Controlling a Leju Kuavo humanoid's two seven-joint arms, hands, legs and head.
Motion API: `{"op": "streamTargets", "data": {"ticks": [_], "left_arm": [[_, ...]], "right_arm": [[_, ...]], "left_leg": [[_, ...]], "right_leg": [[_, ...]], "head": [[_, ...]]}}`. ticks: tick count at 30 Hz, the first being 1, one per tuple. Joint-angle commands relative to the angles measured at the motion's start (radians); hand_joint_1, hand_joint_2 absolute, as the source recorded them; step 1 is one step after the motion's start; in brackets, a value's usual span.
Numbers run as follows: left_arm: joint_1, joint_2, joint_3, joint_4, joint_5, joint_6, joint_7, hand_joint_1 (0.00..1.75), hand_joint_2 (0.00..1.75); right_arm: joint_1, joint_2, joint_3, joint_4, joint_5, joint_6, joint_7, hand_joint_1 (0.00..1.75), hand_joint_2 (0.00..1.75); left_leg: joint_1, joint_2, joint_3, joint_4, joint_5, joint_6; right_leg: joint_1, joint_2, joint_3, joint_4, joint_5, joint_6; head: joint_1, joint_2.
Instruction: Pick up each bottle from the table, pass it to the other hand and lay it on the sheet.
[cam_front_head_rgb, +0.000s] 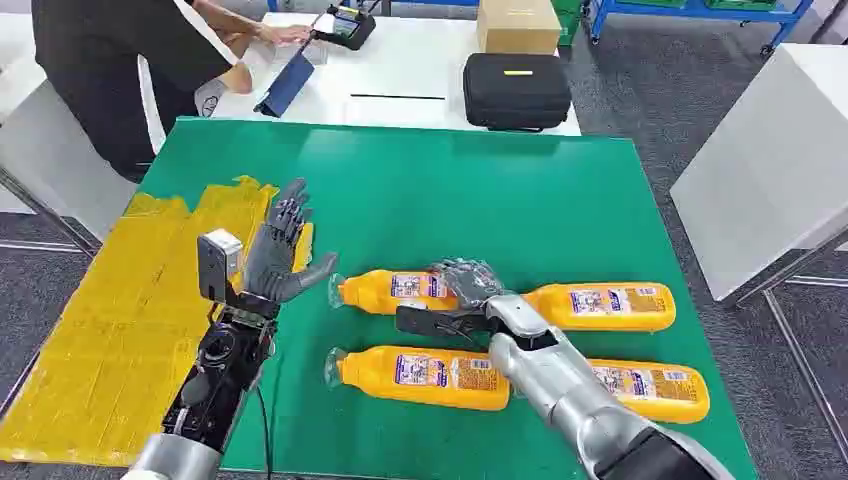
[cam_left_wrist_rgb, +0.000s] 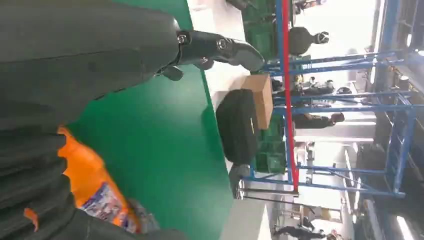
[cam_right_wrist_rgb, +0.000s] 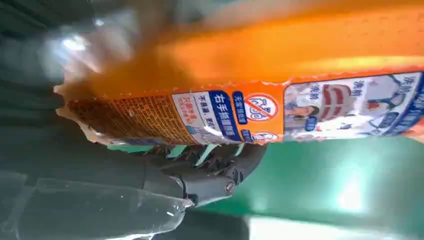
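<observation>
**On the green table: no bottle on the sheet yet, first pick under way**

On the green table (cam_front_head_rgb: 520, 190), four orange bottles lie flat in two rows, all to the right of the yellow sheet (cam_front_head_rgb: 110, 320). Landmark for positions: the sheet.

- Sheet: nothing rests on it. Judged from this, zero of four bottles delivered.
- Row farther from the robot: the bottle nearer the sheet (cam_front_head_rgb: 395, 291) has the right hand (cam_front_head_rgb: 468, 282) on its body, fingers draped over it. The right wrist view shows its label close up (cam_right_wrist_rgb: 240, 112) with dark fingers (cam_right_wrist_rgb: 210, 167) curled under the edge. Grip looks closed around it, though the bottle seems to sit on the table; I cannot tell whether it is lifted.
- Same row, away from the sheet: second bottle (cam_front_head_rgb: 605, 305), untouched.
- Row nearer the robot: one bottle (cam_front_head_rgb: 425, 375) closer to the sheet, one (cam_front_head_rgb: 650, 388) beyond the right forearm. Both untouched.
- Left hand (cam_front_head_rgb: 280, 250): raised at the sheet's right edge, fingers spread, holding nothing. Looks ready to receive.

Remaining, as judged: lift, hand-over to the left hand, lay-down on the sheet, then the same for the other three.
</observation>
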Motion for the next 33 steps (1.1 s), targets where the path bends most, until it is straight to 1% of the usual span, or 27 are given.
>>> {"op": "streamTargets", "data": {"ticks": [1,2,3,4,6,7,8,9,10,11,12,13,15,16,18,19,21,23,24,25,26,28,29,31,33], "left_arm": [[0.034,0.02,-0.007,-0.098,-0.025,0.011,0.025,0.0,1.75],[0.034,0.021,-0.01,-0.103,-0.028,0.011,0.026,0.0,1.75],[0.034,0.021,-0.011,-0.106,-0.03,0.016,0.027,0.0,1.75],[0.035,0.022,-0.012,-0.108,-0.03,0.018,0.027,0.0,1.75],[0.044,0.027,-0.019,-0.117,-0.033,0.025,0.028,0.0,1.75],[0.047,0.029,-0.025,-0.12,-0.036,0.026,0.026,0.0,1.75],[0.048,0.029,-0.033,-0.123,-0.041,0.027,0.023,0.0,1.75],[0.044,0.029,-0.049,-0.12,-0.05,0.021,0.018,0.0,1.75],[0.038,0.026,-0.056,-0.116,-0.053,0.023,0.018,0.0,1.75],[0.035,0.023,-0.064,-0.115,-0.056,0.025,0.017,0.0,1.75],[0.033,0.022,-0.07,-0.114,-0.058,0.027,0.016,0.0,1.75],[0.025,0.02,-0.089,-0.112,-0.073,0.039,0.018,0.0,1.75],[0.013,0.013,-0.107,-0.108,-0.077,0.043,0.02,0.0,1.75],[0.002,0.008,-0.119,-0.099,-0.081,0.04,0.024,0.0,1.75],[-0.014,0.002,-0.135,-0.08,-0.086,0.039,0.027,0.0,1.75],[-0.017,-0.001,-0.138,-0.076,-0.087,0.04,0.027,0.0,1.75],[-0.017,-0.001,-0.138,-0.076,-0.087,0.04,0.027,0.0,1.75],[-0.017,0.001,-0.139,-0.072,-0.086,0.04,0.027,0.0,1.75],[-0.026,-0.003,-0.156,-0.072,-0.089,0.019,0.012,0.0,1.75],[-0.03,-0.01,-0.163,-0.074,-0.09,0.022,0.014,0.0,1.75],[-0.031,-0.011,-0.166,-0.074,-0.091,0.024,0.017,0.0,1.75],[-0.035,-0.013,-0.172,-0.076,-0.091,0.028,0.019,0.0,1.75],[-0.038,-0.014,-0.174,-0.077,-0.09,0.027,0.02,0.0,1.75],[-0.04,-0.014,-0.176,-0.079,-0.089,0.026,0.022,0.0,1.75],[-0.04,-0.014,-0.176,-0.079,-0.089,0.026,0.022,0.0,1.75]], "right_arm": [[0.021,0.04,-0.097,-0.121,-0.062,-0.188,-0.007,1.75,1.75],[0.034,0.041,-0.114,-0.155,-0.078,-0.202,-0.016,1.75,1.75],[0.054,0.043,-0.133,-0.2,-0.09,-0.239,-0.026,1.75,1.75],[0.066,0.046,-0.144,-0.222,-0.102,-0.256,-0.037,1.75,1.75],[0.126,0.062,-0.206,-0.34,-0.176,-0.323,-0.092,1.75,1.75],[0.151,0.067,-0.232,-0.391,-0.226,-0.332,-0.124,1.75,1.75],[0.178,0.07,-0.256,-0.45,-0.297,-0.303,-0.172,1.75,1.75],[0.21,0.071,-0.296,-0.516,-0.451,-0.196,-0.255,1.75,1.75],[0.233,0.073,-0.324,-0.556,-0.526,-0.183,-0.303,1.75,1.75],[0.249,0.073,-0.337,-0.58,-0.568,-0.177,-0.336,1.75,1.75],[0.26,0.076,-0.351,-0.595,-0.614,-0.163,-0.368,1.75,1.75],[0.285,0.091,-0.379,-0.635,-0.699,-0.143,-0.415,1.75,1.75],[0.315,0.104,-0.386,-0.689,-0.777,-0.117,-0.468,1.75,1.75],[0.326,0.108,-0.366,-0.713,-0.79,-0.092,-0.483,1.75,1.75],[0.321,0.113,-0.323,-0.706,-0.786,-0.052,-0.473,1.75,1.75],[0.317,0.121,-0.313,-0.698,-0.781,-0.056,-0.468,1.75,1.75],[0.317,0.121,-0.313,-0.698,-0.781,-0.056,-0.468,1.75,1.75],[0.309,0.122,-0.311,-0.682,-0.779,-0.061,-0.469,1.75,1.75],[0.282,0.129,-0.257,-0.636,-0.755,0.003,-0.456,1.75,1.75],[0.265,0.152,-0.243,-0.6,-0.741,-0.025,-0.46,1.75,1.75],[0.256,0.158,-0.238,-0.582,-0.74,-0.035,-0.464,1.75,1.75],[0.243,0.165,-0.219,-0.555,-0.741,-0.029,-0.465,1.75,1.75],[0.235,0.168,-0.203,-0.54,-0.735,-0.021,-0.465,1.75,1.75],[0.227,0.173,-0.194,-0.522,-0.735,-0.02,-0.466,1.75,1.75],[0.227,0.173,-0.194,-0.522,-0.735,-0.02,-0.466,1.75,1.75]], "left_leg": [[0.0,0.003,0.003,0.001,-0.003,-0.002],[0.0,0.002,0.001,0.001,-0.002,-0.002],[0.0,0.003,0.002,0.001,-0.003,-0.002],[0.0,0.002,0.0,0.0,-0.001,-0.001],[0.0,0.002,0.003,0.001,-0.003,-0.003],[0.0,0.001,0.002,0.0,-0.002,-0.002],[0.0,0.001,0.003,0.0,-0.003,-0.003],[0.0,0.001,0.001,0.0,-0.002,-0.002],[0.0,0.0,0.002,0.0,-0.003,-0.002],[0.0,-0.002,-0.001,0.0,-0.001,-0.002],[0.0,-0.002,0.002,0.001,-0.002,-0.002],[0.0,-0.003,0.0,0.0,-0.001,-0.002],[0.0,-0.004,-0.001,0.001,-0.001,-0.002],[0.0,-0.004,0.0,0.001,-0.002,-0.002],[0.0,-0.003,-0.003,0.0,0.0,-0.001],[0.0,-0.003,-0.001,0.001,-0.002,-0.002],[0.0,-0.002,-0.002,0.0,0.0,-0.001],[0.0,0.0,0.0,0.0,-0.001,-0.002],[0.0,-0.001,-0.001,0.0,-0.001,-0.002],[0.0,0.0,-0.002,0.0,-0.001,-0.001],[0.0,0.001,0.0,0.001,-0.002,-0.002],[0.0,0.003,0.002,0.001,-0.003,-0.003],[0.001,0.003,-0.001,0.0,-0.001,-0.002],[0.001,0.003,0.001,0.0,-0.002,-0.002],[0.001,0.002,0.0,0.0,-0.001,-0.002]], "right_leg": [[0.001,0.001,0.002,0.001,-0.002,-0.002],[0.0,0.001,0.001,0.001,-0.002,-0.002],[0.001,0.002,0.001,0.001,-0.002,-0.002],[0.0,0.0,0.0,0.001,-0.001,-0.001],[0.001,0.0,0.002,0.001,-0.003,-0.002],[0.001,-0.001,0.002,0.0,-0.002,-0.002],[0.001,-0.001,0.003,0.001,-0.003,-0.002],[0.0,-0.001,0.001,0.0,-0.002,-0.002],[0.0,-0.002,0.002,0.001,-0.003,-0.002],[0.0,-0.003,0.0,0.0,-0.002,-0.001],[0.001,-0.004,0.002,0.001,-0.003,-0.002],[0.0,-0.005,0.001,0.001,-0.002,-0.002],[0.0,-0.004,0.0,0.001,-0.002,-0.002],[0.0,-0.006,0.001,0.001,-0.003,-0.002],[0.0,-0.004,-0.002,0.0,-0.001,-0.001],[0.0,-0.004,0.0,0.002,-0.003,-0.002],[0.0,-0.002,-0.002,0.0,-0.001,-0.001],[0.0,-0.003,0.0,0.001,-0.002,-0.002],[0.0,-0.003,-0.001,0.001,-0.001,-0.002],[0.0,-0.001,-0.002,0.0,-0.001,-0.001],[0.001,-0.002,-0.001,0.001,-0.002,-0.002],[0.001,0.001,0.0,0.002,-0.002,-0.002],[0.001,0.0,-0.002,0.001,-0.001,-0.002],[0.001,0.0,0.0,0.001,-0.001,-0.002],[0.001,0.0,-0.001,0.0,-0.001,-0.001]], "head": [[0.0,0.0],[0.0,0.0],[0.0,0.0],[0.0,0.0],[0.0,0.0],[0.0,0.0],[0.0,0.0],[0.001,0.0],[0.0,0.0],[0.0,0.0],[0.0,0.0],[0.0,0.0],[0.0,0.0],[0.0,0.0],[0.0,0.0],[0.0,0.0],[0.0,0.0],[0.0,0.0],[0.0,0.0],[0.0,0.0],[0.0,0.0],[0.0,0.0],[0.0,0.0],[0.0,0.0],[0.0,0.0]]}}
